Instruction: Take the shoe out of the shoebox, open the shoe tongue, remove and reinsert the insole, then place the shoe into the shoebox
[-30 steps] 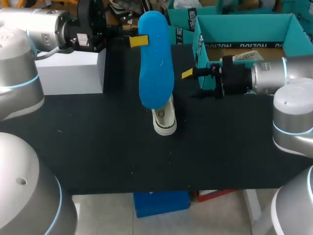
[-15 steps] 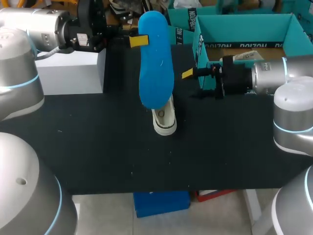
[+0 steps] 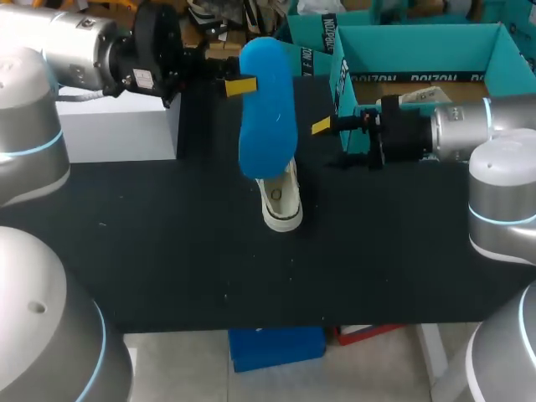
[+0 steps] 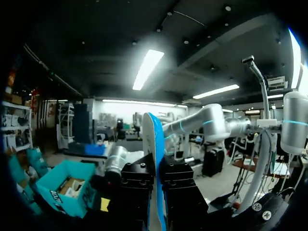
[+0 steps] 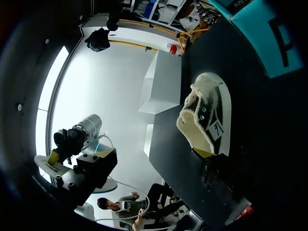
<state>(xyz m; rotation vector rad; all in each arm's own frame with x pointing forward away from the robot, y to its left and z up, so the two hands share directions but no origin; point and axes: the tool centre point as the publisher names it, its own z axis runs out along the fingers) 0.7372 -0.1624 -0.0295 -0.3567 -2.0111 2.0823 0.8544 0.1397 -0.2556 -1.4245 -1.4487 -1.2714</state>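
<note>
Shifting slightly rightward, left gripper (image 3: 242,86) clamping blue insole (image 3: 267,113); shoe (image 3: 281,202) unmoved

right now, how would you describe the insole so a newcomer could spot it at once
Start from the black table with the teal shoebox at its far right corner. Near the table's middle sits a white shoe, and above it the left claw holds the insole. It is the only bright blue, long flat oval, raised off the table.

Blue insole (image 3: 266,109), cream shoe (image 3: 280,201) with seemingly dark eyelets, teal shoebox (image 3: 419,38), black table (image 3: 167,251).
</note>
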